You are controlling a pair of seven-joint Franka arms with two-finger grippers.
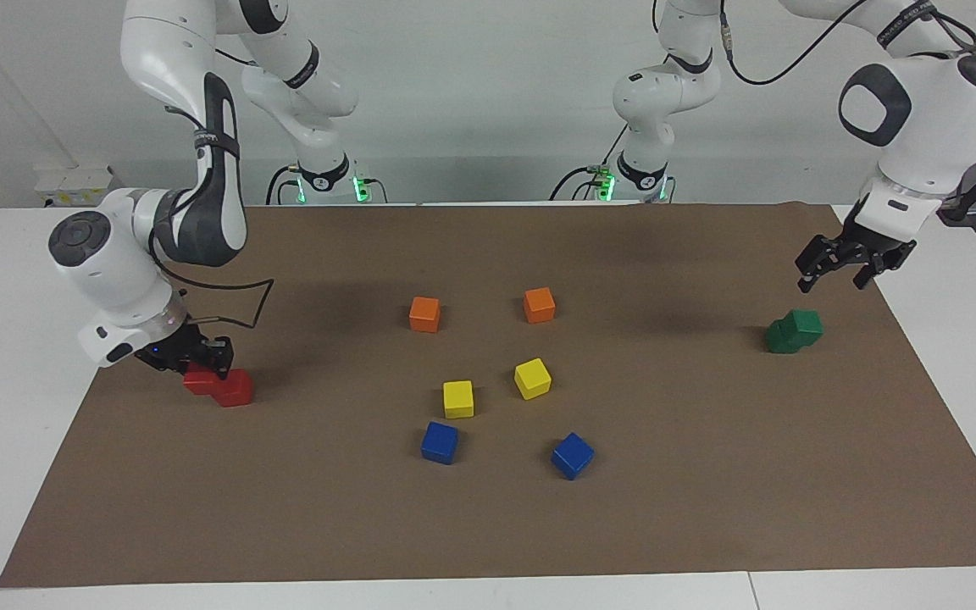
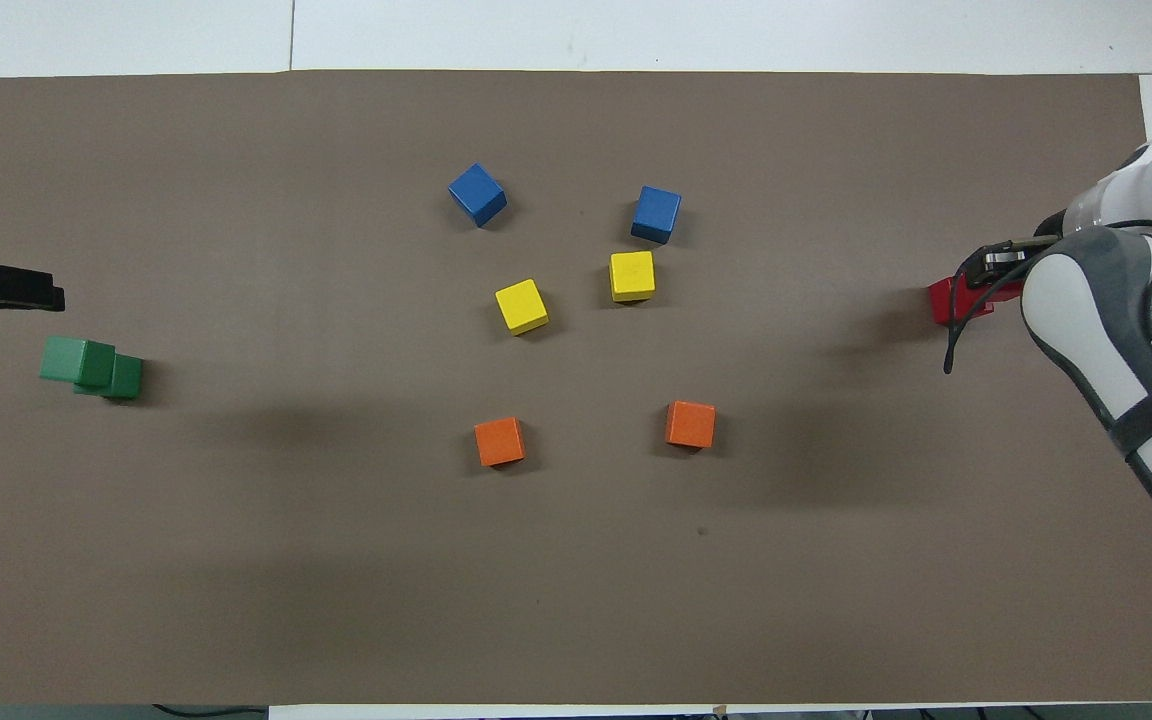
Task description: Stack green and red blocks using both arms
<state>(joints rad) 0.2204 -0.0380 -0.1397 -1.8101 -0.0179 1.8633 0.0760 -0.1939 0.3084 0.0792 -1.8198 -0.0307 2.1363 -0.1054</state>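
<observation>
Two red blocks (image 1: 219, 385) touch each other at the right arm's end of the mat; they also show in the overhead view (image 2: 958, 300), mostly hidden under the arm. My right gripper (image 1: 202, 366) is low over them, its fingers on either side of the red block nearer the robots (image 1: 198, 381). I cannot tell whether that block rests on the other. Two green blocks (image 1: 793, 331) sit together at the left arm's end, one overlapping the other askew (image 2: 91, 367). My left gripper (image 1: 835, 278) hangs open and empty above them, also seen in the overhead view (image 2: 6, 288).
Two orange cubes (image 1: 424, 313) (image 1: 539, 305), two yellow cubes (image 1: 458, 399) (image 1: 532, 378) and two blue cubes (image 1: 440, 441) (image 1: 572, 455) lie spread over the middle of the brown mat (image 1: 708, 508).
</observation>
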